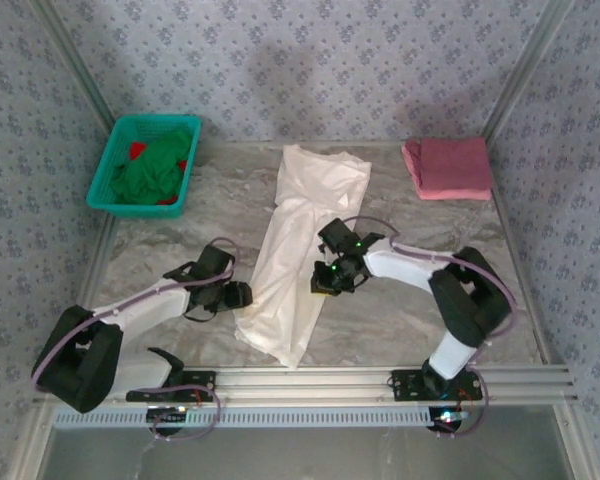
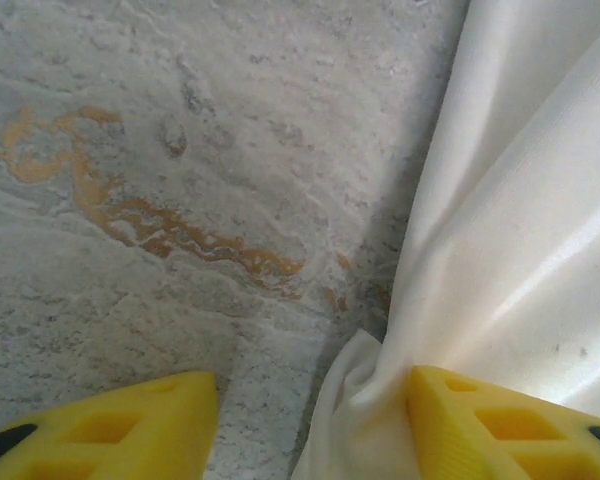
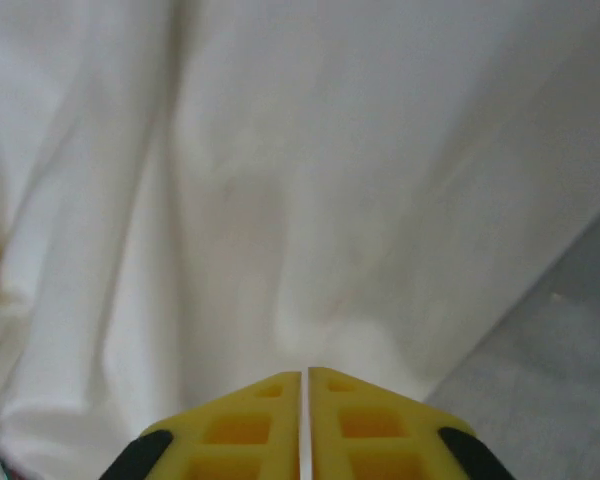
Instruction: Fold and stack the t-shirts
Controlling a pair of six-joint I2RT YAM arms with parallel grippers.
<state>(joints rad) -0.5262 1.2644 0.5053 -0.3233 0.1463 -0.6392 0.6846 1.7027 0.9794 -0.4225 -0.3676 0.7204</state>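
Cream-white t-shirt (image 2: 520, 250) edge sits betw. the spread yellow fingers of the left end effector (image 2: 308, 395). That end effector is open, w/ its right finger touching the cloth and its left finger over bare worktop (image 2: 180, 200). Right end effector (image 3: 302, 378) is closed, its 2 fingers pressed together w/ a hairline slit. Its tips are at the shirt's surface near the right edge; can't tell if cloth is pinched. From above, the shirt lies as 1 long narrow strip down mid-worktop, w/ both arms flanking its near half. Folded pink t-shirt (image 1: 450, 167) sits at the far right corner, well apart. Teal basket (image 1: 130, 208) w/ green and red cloth is at far left.
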